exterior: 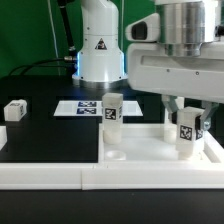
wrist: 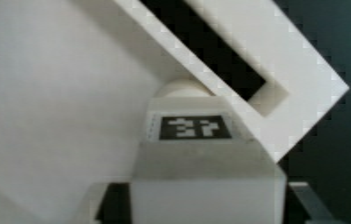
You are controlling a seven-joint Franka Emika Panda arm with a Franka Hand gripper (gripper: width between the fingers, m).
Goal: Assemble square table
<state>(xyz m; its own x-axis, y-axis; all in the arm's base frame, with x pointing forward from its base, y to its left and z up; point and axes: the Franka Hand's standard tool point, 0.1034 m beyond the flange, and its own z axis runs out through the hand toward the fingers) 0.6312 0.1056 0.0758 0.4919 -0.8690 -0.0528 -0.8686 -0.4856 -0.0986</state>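
Pinching white leg (exterior: 186,135) w/ gripper (exterior: 187,118) jaws part-closed round it, held it upright over corner of square table panel (exterior: 140,150) at 3 o'clock in exterior view, prob. to keep it square for seating there.

The black bench (exterior: 50,135) is carrying a small white leg (exterior: 14,110) at the frame's left edge and the marker board (exterior: 82,107) near the centre. The white square panel (exterior: 145,148) is lying at lower right, the low white rail (exterior: 45,176) running along the bottom.
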